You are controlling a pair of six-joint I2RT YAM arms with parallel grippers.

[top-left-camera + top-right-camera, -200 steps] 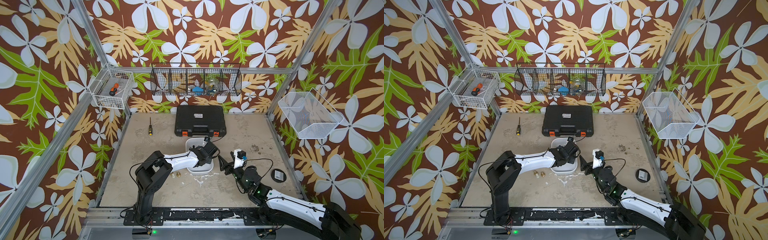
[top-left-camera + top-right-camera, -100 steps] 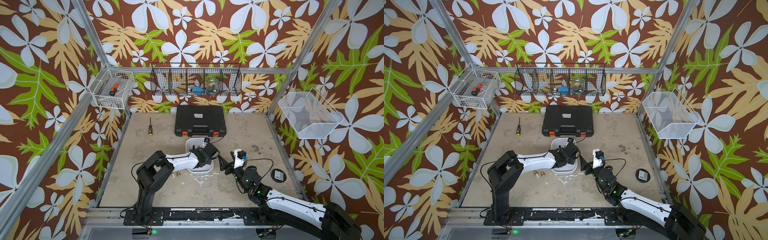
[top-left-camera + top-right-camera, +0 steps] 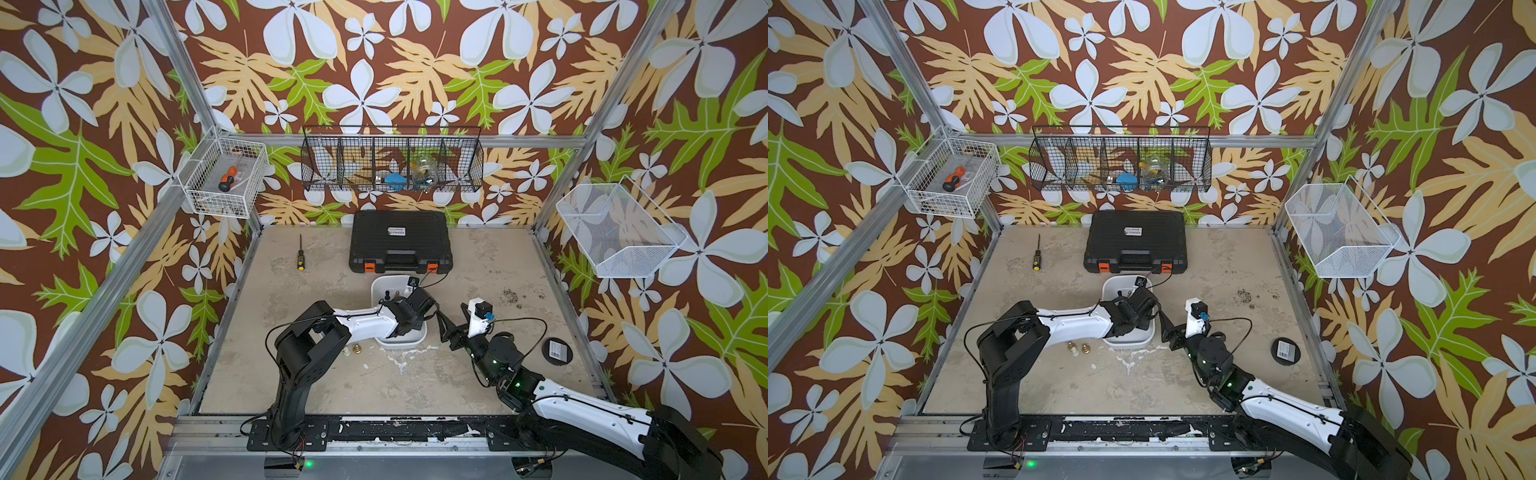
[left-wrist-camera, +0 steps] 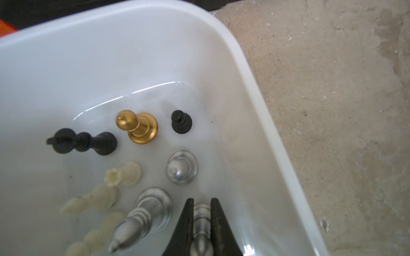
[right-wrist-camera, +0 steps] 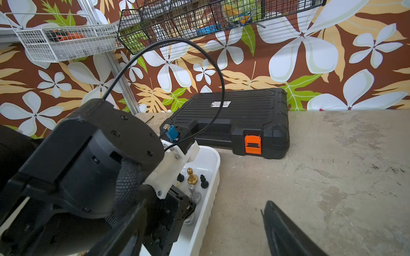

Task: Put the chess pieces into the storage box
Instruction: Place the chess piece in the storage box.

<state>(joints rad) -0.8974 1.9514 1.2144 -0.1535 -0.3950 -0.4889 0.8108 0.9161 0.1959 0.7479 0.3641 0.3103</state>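
**Chess pieces [image 4: 137, 127] gathered in the storage box [image 4: 244, 66], one in a pinch**

The white storage box sits on the desk [image 3: 478, 270] just in front of the black case [image 3: 401, 241], with the left arm reaching over it. In the left wrist view the left fingers [image 4: 188, 212] are pressed in on the stem of a silver piece [image 4: 201, 218], holding it upright inside the box close to a rounded corner. Whether its base touches the floor of the box cannot be told.

Standing nearby in the box are a gold piece, a small black piece [image 4: 180, 124], a taller black piece [image 4: 82, 141], several cream pieces [image 4: 124, 175] and two more silver ones [image 4: 182, 167].

In a top view, two gold pieces [image 3: 1086, 348] and a cream piece [image 3: 1074, 352] stand on the desk beside the box, next to the left arm.

The right fingers [image 5: 286, 232] are spread wide with nothing between them, over bare desk just beside the box.
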